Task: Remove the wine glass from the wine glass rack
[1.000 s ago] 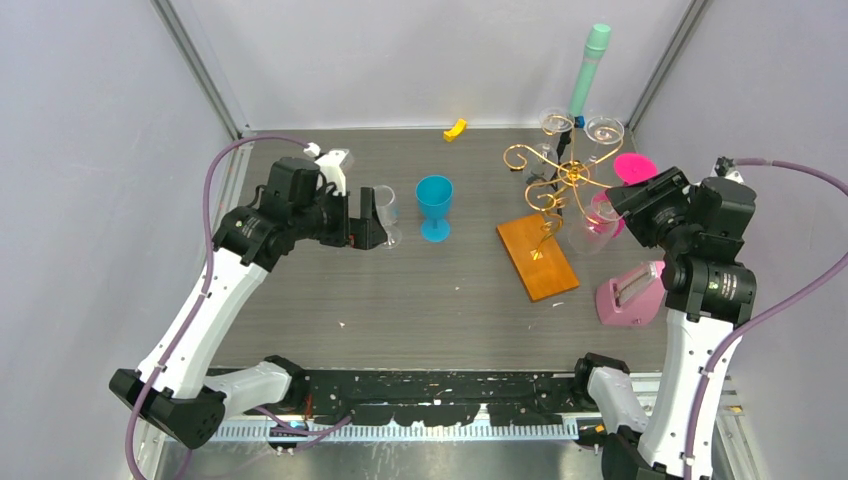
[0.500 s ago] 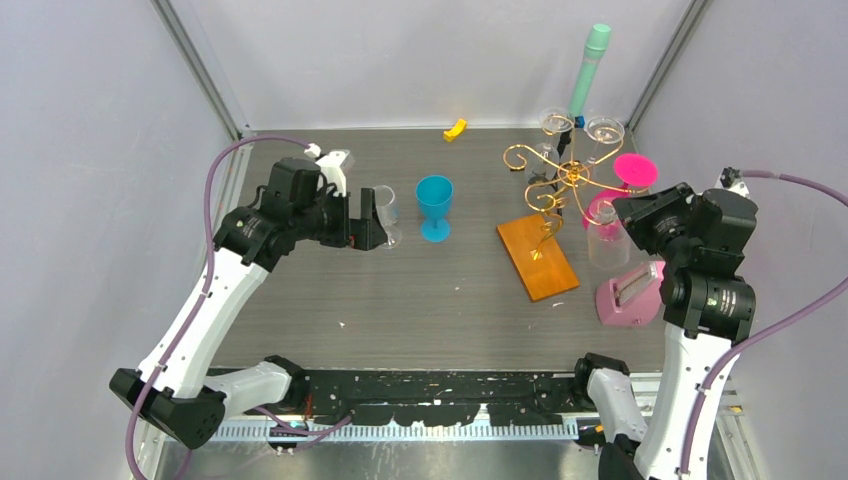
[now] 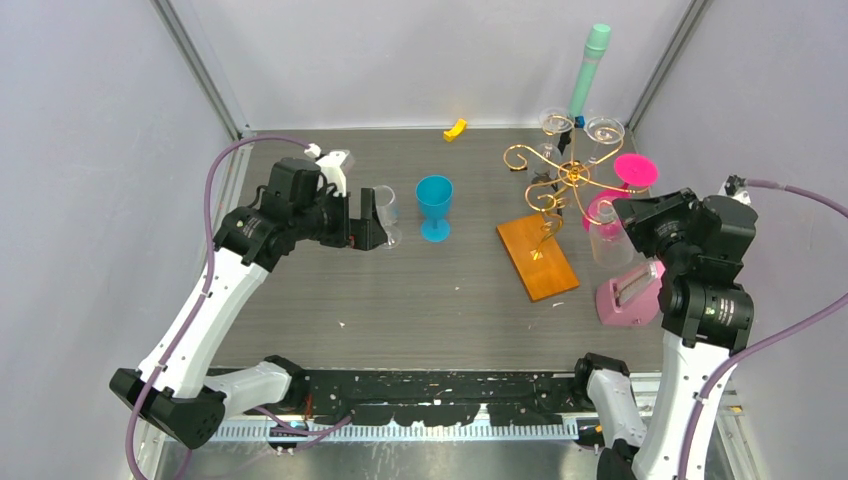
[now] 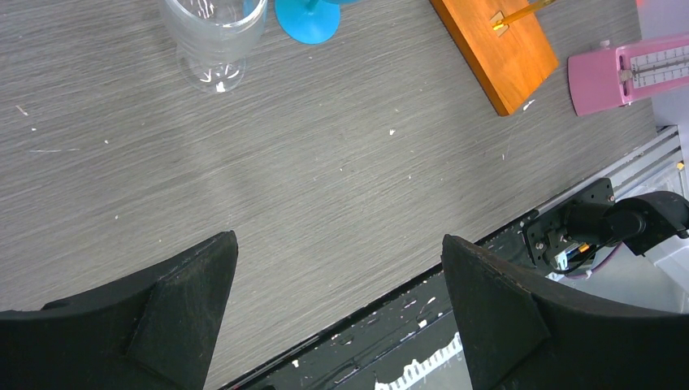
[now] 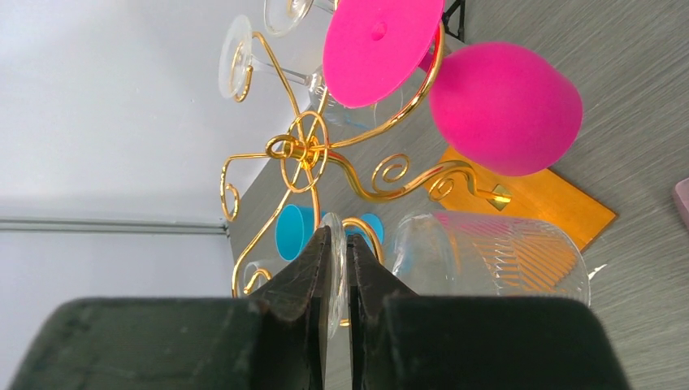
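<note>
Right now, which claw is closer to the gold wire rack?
Right. The right gripper is just right of the rack, pinching a clear glass; the left gripper is far left of it, past the blue goblet.

Shiny gold wire rack (image 5: 286, 149), matt wooden base (image 3: 537, 257), clear wine glass (image 5: 487, 256)

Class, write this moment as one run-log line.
left hand open, empty | right hand shut on clear wine glass foot | glass beside wine glass rack arm

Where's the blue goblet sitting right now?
Top view, near the centre: the blue goblet stands upright between the clear glass on its left and the rack's wooden base on its right.
</note>
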